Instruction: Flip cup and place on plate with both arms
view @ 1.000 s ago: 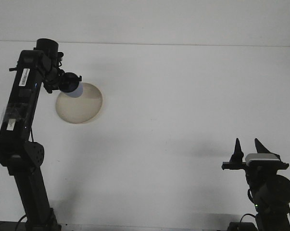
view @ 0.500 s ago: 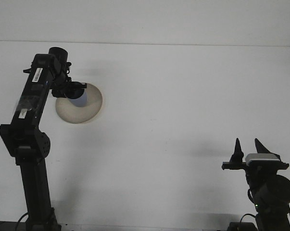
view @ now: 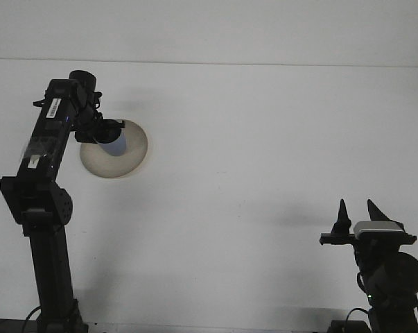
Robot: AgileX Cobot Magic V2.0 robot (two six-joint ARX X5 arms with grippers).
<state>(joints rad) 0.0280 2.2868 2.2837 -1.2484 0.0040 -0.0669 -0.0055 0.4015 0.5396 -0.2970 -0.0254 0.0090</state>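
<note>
Front view: left pincer (view: pixel 106 132) clamps cup (view: pixel 114 143) over plate (view: pixel 118 158).

I see two white stickers on the left arm (view: pixel 46 135) — one near the wrist, one lower down — but their print is too small to read.

A robotics lab or test bench: a bare white tabletop (view: pixel 264 173) against a plain white wall (view: pixel 264 28), two black robot arms mounted at its near edge, nothing domestic around.
</note>
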